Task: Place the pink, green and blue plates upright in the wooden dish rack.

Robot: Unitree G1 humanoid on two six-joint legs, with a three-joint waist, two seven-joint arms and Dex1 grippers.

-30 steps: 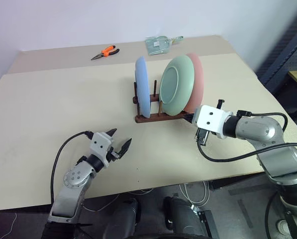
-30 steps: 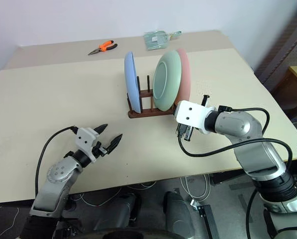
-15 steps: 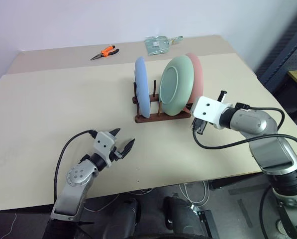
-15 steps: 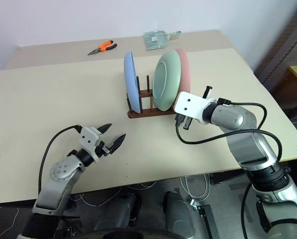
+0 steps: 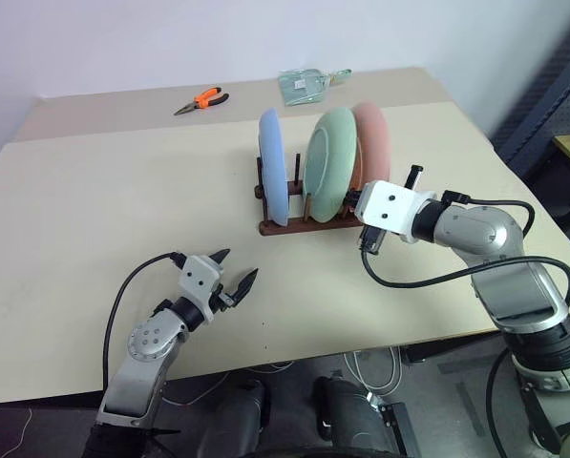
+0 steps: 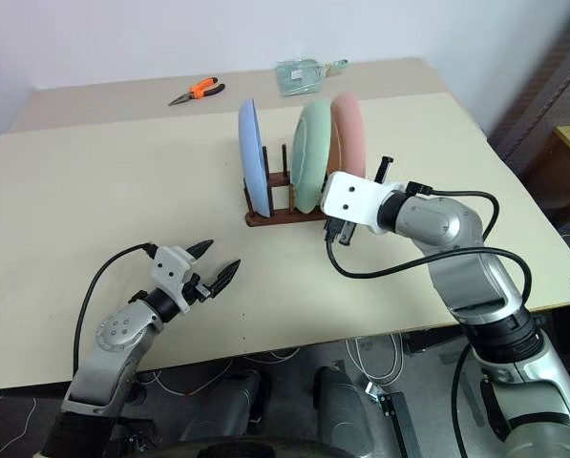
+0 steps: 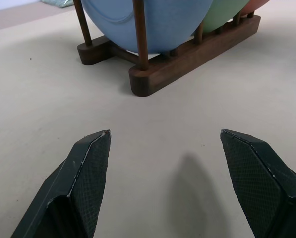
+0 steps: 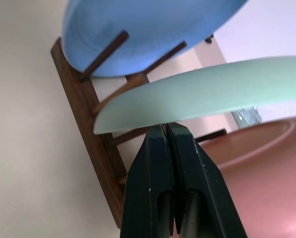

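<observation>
Right gripper (image 8: 166, 130) pressed shut, tips at green plate (image 5: 328, 164) rim, between it and pink plate (image 5: 371, 143); left gripper (image 5: 235, 280) spread, idle, well apart from rack (image 5: 299, 226)

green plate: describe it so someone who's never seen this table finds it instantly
On the beige table, find the dark wooden dish rack near the middle, with three plates on edge. The green plate is the middle one, between the blue plate and the pink plate. The shut right gripper is at its rim.
</observation>
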